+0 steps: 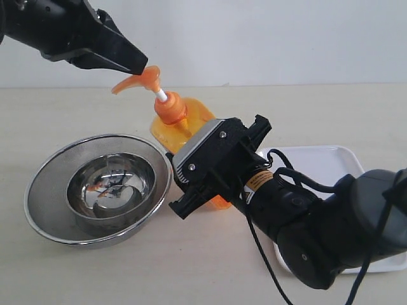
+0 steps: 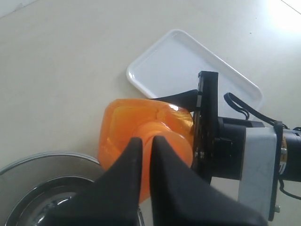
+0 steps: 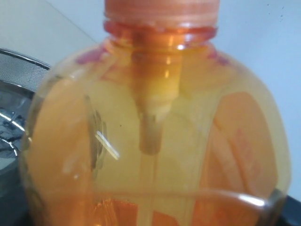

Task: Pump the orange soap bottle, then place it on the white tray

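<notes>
Black right claw, silver plate, yellow label, looping black cables.

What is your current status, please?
Left gripper shut, tip at pump head. Right gripper shut on orange soap bottle. Bottle beside steel bowls, not on white tray.

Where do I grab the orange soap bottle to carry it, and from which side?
Take the orange soap bottle by its broad body, mid-height, coming in level from the white tray side. The pump head rides a thin white stem and would likely sink under a grip.
</notes>
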`<state>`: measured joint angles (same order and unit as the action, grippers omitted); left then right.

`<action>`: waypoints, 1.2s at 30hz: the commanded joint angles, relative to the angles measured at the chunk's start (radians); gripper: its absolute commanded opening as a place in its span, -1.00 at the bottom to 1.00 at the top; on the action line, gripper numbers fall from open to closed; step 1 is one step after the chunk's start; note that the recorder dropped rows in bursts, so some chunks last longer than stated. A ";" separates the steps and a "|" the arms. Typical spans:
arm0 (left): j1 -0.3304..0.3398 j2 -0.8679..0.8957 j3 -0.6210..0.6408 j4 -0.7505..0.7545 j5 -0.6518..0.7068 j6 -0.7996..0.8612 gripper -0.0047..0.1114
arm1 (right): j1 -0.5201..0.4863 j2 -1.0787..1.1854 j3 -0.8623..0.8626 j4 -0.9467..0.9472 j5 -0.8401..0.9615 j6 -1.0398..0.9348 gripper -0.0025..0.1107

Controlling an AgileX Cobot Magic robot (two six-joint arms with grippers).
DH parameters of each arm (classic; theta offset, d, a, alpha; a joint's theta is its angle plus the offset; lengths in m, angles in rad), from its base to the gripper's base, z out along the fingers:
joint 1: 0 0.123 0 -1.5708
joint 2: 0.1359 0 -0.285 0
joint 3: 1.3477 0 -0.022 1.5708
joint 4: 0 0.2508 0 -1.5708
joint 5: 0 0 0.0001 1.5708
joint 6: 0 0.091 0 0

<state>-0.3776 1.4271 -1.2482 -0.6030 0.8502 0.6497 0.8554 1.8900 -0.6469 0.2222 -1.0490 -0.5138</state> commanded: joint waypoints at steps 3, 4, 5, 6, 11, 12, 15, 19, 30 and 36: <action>-0.003 0.034 0.071 0.020 0.037 -0.004 -0.84 | 0.004 -0.010 -0.004 -0.065 -0.008 0.007 -0.96; -0.003 0.034 0.073 0.020 0.037 -0.004 -0.84 | 0.004 -0.010 -0.004 -0.069 -0.008 0.007 -0.96; -0.003 0.034 0.076 0.020 0.035 -0.004 -0.84 | 0.004 -0.010 -0.004 -0.074 -0.006 0.009 -0.96; -0.003 0.034 0.078 0.020 0.035 -0.006 -0.84 | 0.004 -0.010 -0.004 -0.077 -0.006 0.011 -0.96; -0.003 0.034 0.080 0.020 0.033 -0.006 -0.84 | 0.004 -0.010 -0.004 -0.077 -0.006 0.015 -0.96; -0.003 0.034 0.082 0.020 0.027 -0.006 -0.84 | 0.004 -0.010 -0.004 -0.077 -0.006 0.015 -0.96; -0.003 0.034 0.097 0.020 0.009 -0.006 -0.84 | 0.004 -0.010 -0.004 -0.077 -0.006 0.015 -0.96; -0.003 0.036 0.114 0.020 -0.009 -0.006 -0.84 | 0.004 -0.010 -0.004 -0.079 -0.006 0.015 -0.96; -0.003 0.036 0.120 0.020 -0.013 -0.006 -0.84 | 0.004 -0.010 -0.004 -0.079 -0.006 0.015 -0.96; -0.003 0.036 0.120 0.020 -0.022 -0.006 -0.84 | 0.004 -0.010 -0.004 -0.079 -0.006 0.018 -0.96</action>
<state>-0.3736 1.4232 -1.1665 -0.6516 0.7618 0.6479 0.8476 1.8900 -0.6469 0.2235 -1.0472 -0.5377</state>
